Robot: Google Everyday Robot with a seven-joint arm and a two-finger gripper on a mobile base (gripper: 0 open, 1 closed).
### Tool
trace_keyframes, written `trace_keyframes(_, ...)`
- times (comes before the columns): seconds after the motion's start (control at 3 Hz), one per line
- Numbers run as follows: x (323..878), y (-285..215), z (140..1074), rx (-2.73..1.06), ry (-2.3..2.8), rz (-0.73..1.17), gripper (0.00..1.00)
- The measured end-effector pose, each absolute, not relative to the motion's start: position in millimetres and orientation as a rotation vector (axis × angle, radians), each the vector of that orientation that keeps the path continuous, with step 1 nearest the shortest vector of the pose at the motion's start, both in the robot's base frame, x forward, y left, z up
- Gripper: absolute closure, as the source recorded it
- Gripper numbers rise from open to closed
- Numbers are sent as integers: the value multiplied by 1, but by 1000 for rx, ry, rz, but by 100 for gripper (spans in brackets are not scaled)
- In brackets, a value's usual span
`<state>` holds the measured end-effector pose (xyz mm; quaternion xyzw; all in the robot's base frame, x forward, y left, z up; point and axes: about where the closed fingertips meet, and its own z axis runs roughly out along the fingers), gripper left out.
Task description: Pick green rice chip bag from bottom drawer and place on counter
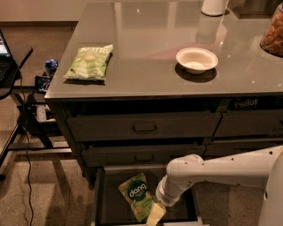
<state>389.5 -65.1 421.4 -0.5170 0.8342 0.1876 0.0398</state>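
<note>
Green rice chip bag (135,194) flat in bottom drawer (105,206), lower centre; tool (154,215) low at its lower-right edge, likely lining up grasp; tool state: cannot tell.

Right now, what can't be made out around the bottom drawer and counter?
Camera view:
- Gripper, in the bottom drawer beside the green rice chip bag: tip cut off by the bottom edge; grasp unclear.
- Drawer's right side: hidden behind the arm.
- White vessel and brown-filled jar on the counter: cut off by the top and right edges.
</note>
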Motion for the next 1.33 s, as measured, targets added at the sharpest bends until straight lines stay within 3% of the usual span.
trace_keyframes(1.33,414,-13,365,-1335,2586,625,0)
